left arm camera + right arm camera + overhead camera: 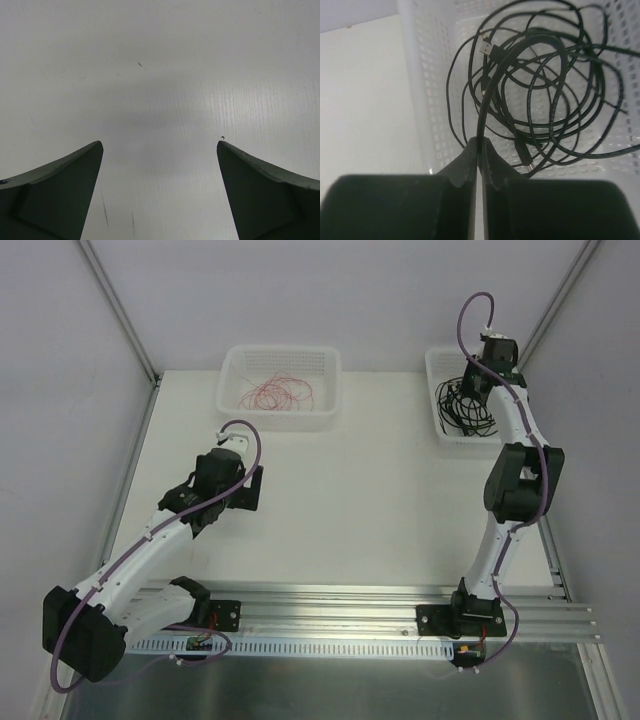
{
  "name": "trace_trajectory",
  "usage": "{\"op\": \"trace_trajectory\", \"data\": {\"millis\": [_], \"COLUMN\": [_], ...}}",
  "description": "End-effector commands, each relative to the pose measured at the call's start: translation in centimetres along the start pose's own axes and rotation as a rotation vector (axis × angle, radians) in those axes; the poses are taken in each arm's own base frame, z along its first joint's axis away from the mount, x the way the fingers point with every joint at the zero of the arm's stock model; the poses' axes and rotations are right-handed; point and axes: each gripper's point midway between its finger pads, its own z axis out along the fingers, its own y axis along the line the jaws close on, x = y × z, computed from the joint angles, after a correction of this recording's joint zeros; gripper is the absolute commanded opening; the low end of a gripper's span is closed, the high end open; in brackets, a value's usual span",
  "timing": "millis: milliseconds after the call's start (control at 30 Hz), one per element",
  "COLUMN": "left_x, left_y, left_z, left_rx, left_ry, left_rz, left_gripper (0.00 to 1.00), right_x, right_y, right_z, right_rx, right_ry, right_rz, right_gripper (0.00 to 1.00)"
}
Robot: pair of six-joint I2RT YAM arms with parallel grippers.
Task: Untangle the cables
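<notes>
Lying coiled in the right basket (440, 365), the black cables (458, 408) have one strand pinched by the closed right gripper (479, 142). The red cables (280, 393) occupy the rear-centre basket (232, 390). The left gripper (160, 145) hangs over the table (350, 500), jaws spread wide.

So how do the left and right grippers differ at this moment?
The left gripper has its fingers spread wide; the right gripper has its fingers pressed together. The left gripper holds nothing above the bare table; the right gripper pinches a black cable that leads from the pile in the white basket. Seen from the top, the left gripper sits mid-table and the right gripper is at the far right basket. Both have dark fingers.
</notes>
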Motion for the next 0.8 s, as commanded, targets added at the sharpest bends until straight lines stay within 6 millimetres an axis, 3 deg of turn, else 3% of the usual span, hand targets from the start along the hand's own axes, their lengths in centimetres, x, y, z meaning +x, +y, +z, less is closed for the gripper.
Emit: {"op": "trace_trajectory", "data": {"millis": [0, 167, 267, 400, 433, 500, 533, 567, 600, 633, 667, 733, 767], "left_x": [0.1, 0.1, -0.1, -0.4, -0.6, -0.9, -1.0, -1.3, -1.6, -1.6, -1.9, -2.0, -2.3], "left_y": [0.3, 0.2, 0.2, 0.3, 0.3, 0.4, 0.4, 0.6, 0.7, 0.7, 0.9, 1.1, 1.2], "left_z": [0.4, 0.4, 0.2, -0.2, -0.4, -0.8, -0.9, -1.3, -1.7, -1.7, -2.1, -2.5, -3.0], "left_rx": [-0.013, -0.006, -0.004, 0.002, 0.004, 0.005, 0.007, 0.004, 0.006, 0.003, 0.002, 0.001, 0.004], "left_ry": [0.0, 0.0, -0.011, -0.031, -0.04, -0.059, -0.066, -0.084, -0.104, -0.105, -0.125, -0.143, -0.166], "left_rz": [0.011, 0.014, 0.009, 0.0, -0.005, -0.011, -0.015, -0.019, -0.027, -0.029, -0.036, -0.048, -0.057], "left_gripper": [0.99, 0.99, 0.99, 0.99, 0.99, 0.99, 0.99, 0.99, 0.99, 0.99, 0.99, 0.99, 0.99], "right_x": [0.4, 2.2, 0.1, -2.9, -4.2, -4.5, -5.7, -5.6, -6.0, -4.9, -5.6, -4.7, -5.0], "right_y": [0.6, 1.6, 2.6, 3.1, 3.2, 2.9, 2.8, 2.2, 2.0, 1.6, 1.2, 0.6, 0.3], "right_z": [2.4, 2.9, 0.6, -4.3, -6.4, -8.7, -11.4, -12.6, -15.3, -14.7, -17.6, -20.2, -23.7], "right_rx": [-0.056, -0.099, -0.153, -0.176, -0.183, -0.165, -0.161, -0.135, -0.126, -0.106, -0.086, -0.058, -0.049], "right_ry": [-0.004, 0.058, 0.017, -0.042, -0.077, -0.087, -0.131, -0.133, -0.168, -0.138, -0.183, -0.194, -0.241], "right_rz": [0.128, 0.176, 0.165, 0.146, 0.138, 0.119, 0.11, 0.109, 0.102, 0.103, 0.103, 0.103, 0.105], "right_gripper": [0.11, 0.25, 0.41, 0.64, 0.67, 0.76, 0.78, 0.81, 0.86, 0.89, 0.91, 0.99, 1.0]}}
